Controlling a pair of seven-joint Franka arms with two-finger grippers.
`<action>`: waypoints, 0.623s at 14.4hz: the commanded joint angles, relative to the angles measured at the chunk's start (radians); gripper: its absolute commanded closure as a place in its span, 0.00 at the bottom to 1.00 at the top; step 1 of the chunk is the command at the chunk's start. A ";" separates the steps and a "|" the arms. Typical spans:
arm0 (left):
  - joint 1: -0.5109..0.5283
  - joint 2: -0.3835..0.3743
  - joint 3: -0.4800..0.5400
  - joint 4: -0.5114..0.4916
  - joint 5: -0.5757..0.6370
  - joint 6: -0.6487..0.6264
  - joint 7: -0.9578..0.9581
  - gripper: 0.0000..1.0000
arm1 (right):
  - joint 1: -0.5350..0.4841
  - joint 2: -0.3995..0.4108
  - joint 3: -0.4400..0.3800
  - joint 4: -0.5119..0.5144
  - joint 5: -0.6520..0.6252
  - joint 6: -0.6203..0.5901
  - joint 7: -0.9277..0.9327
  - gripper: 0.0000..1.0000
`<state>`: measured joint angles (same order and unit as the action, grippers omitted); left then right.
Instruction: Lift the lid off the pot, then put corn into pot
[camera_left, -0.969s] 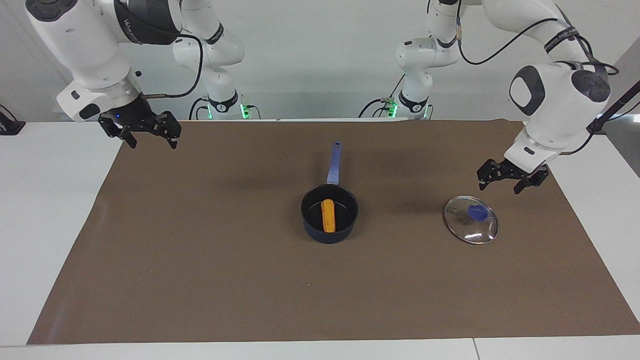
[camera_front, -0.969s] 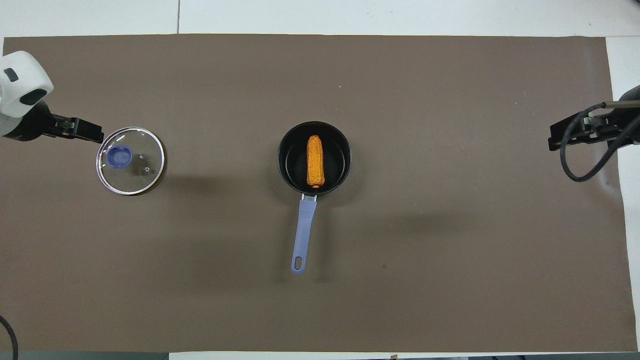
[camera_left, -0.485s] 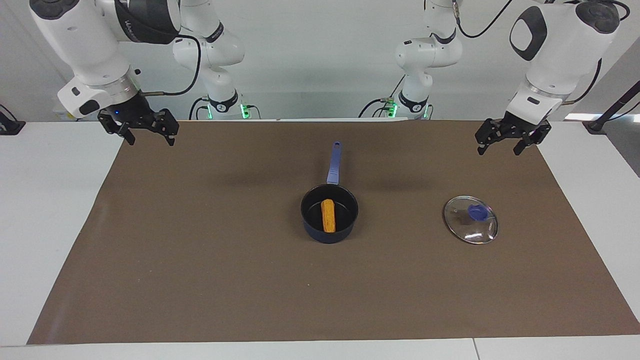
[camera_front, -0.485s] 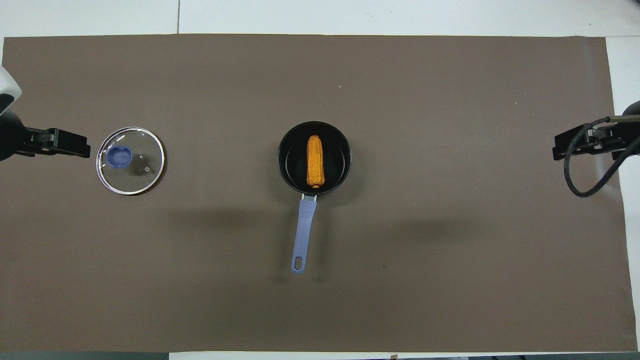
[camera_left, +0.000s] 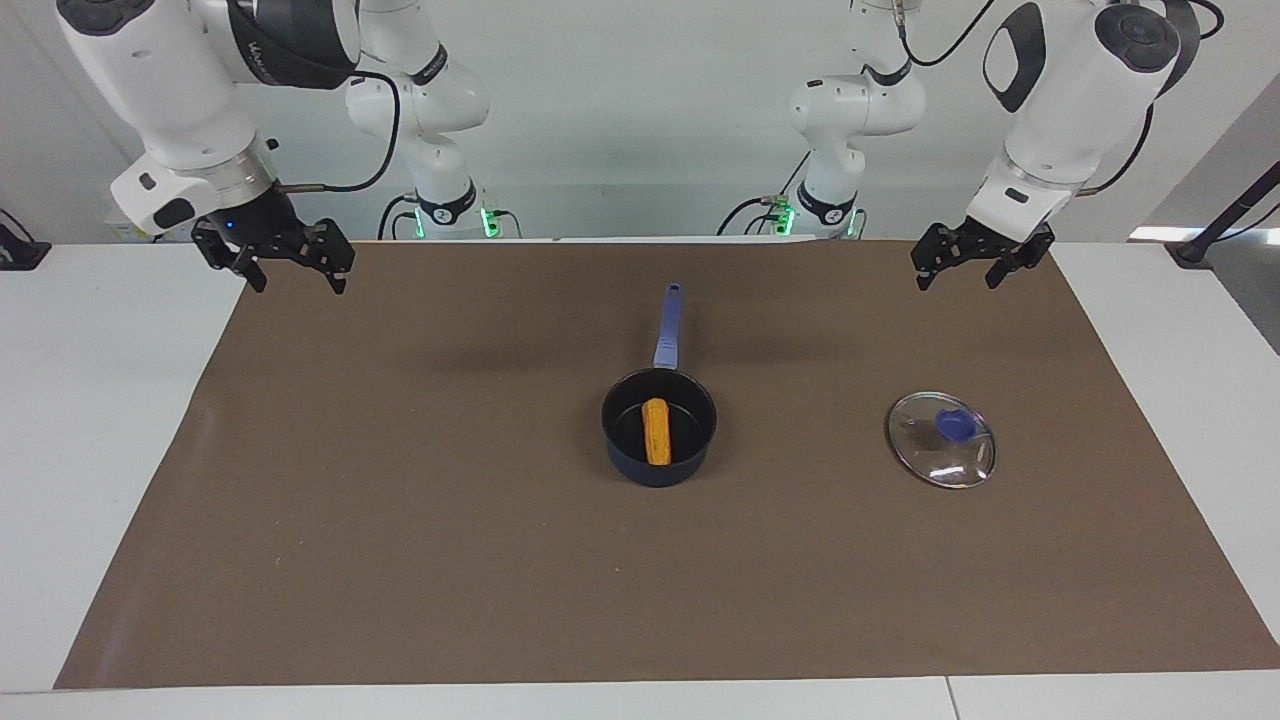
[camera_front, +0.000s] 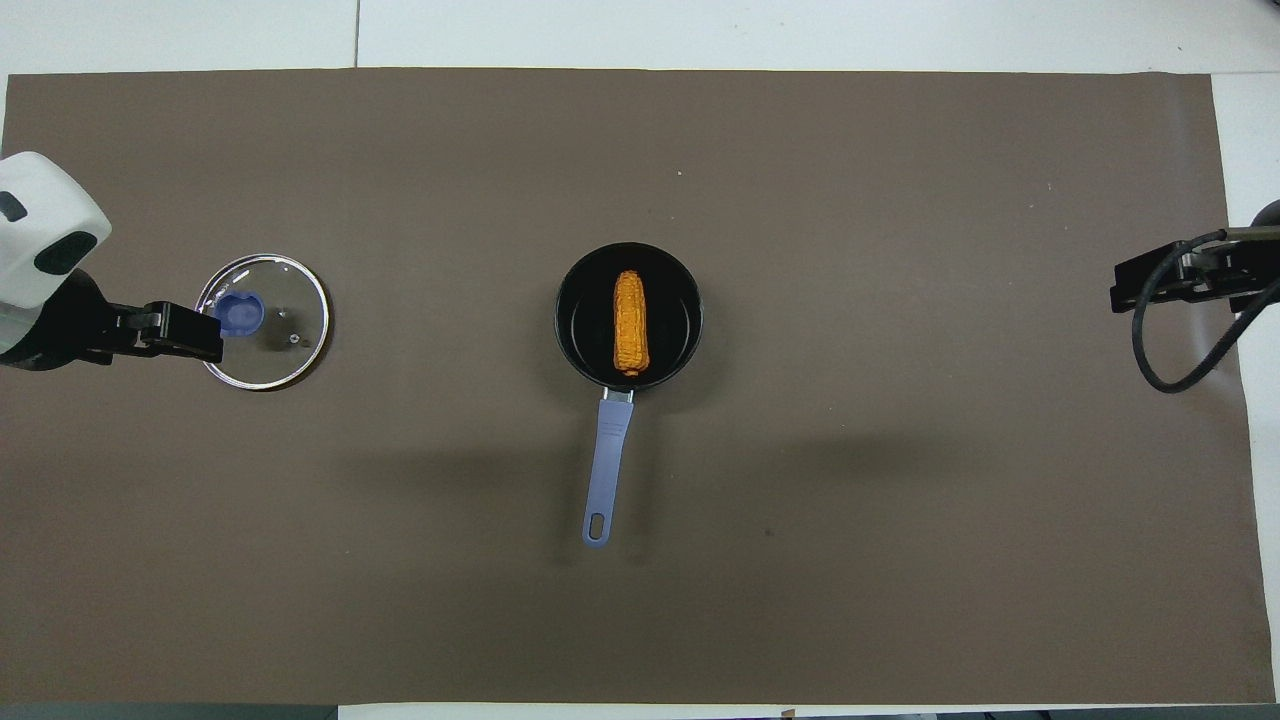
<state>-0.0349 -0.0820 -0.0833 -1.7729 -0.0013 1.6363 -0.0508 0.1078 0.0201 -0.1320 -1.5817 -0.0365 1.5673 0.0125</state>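
Pot: the pot (camera_left: 659, 427) (camera_front: 629, 315) stands on the brown mat (camera_left: 400, 500) (camera_front: 900, 550) near the middle of the table, uncovered, its long blue handle pointing toward the robots.
Corn: the corn (camera_left: 655, 431) (camera_front: 629, 322) lies inside the pot on its black bottom, lengthwise along the line of the handle.
Lid: the lid (camera_left: 942, 439) (camera_front: 263, 321) lies flat on the mat toward the left arm's end of the table, well apart from the pot, with its blue knob up.
Left gripper: the left gripper (camera_left: 965, 262) (camera_front: 185, 333) hangs in the air over the mat about midway between its long edges, at the left arm's end; its fingers are spread and hold nothing. From overhead it overlaps the lid's rim, but the facing view shows it raised and clear of the lid.
Right gripper: the right gripper (camera_left: 291, 266) (camera_front: 1150, 284) hangs over the mat near the middle of its edge at the right arm's end, fingers parted and empty.
Table: the white table (camera_left: 90, 400) (camera_front: 800, 30) shows around the mat.
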 joint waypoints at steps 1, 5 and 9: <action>-0.010 -0.015 0.014 0.027 -0.005 -0.015 -0.014 0.00 | -0.033 -0.011 0.009 -0.006 -0.014 0.022 -0.019 0.00; -0.007 -0.001 0.020 0.044 -0.005 -0.026 -0.011 0.00 | -0.045 -0.002 0.008 0.006 -0.011 0.020 -0.029 0.00; -0.008 0.001 0.022 0.029 -0.006 0.016 -0.011 0.00 | -0.046 0.004 0.006 0.008 -0.013 -0.003 -0.034 0.00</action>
<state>-0.0348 -0.0748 -0.0713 -1.7318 -0.0014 1.6360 -0.0513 0.0801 0.0205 -0.1323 -1.5776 -0.0401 1.5751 0.0118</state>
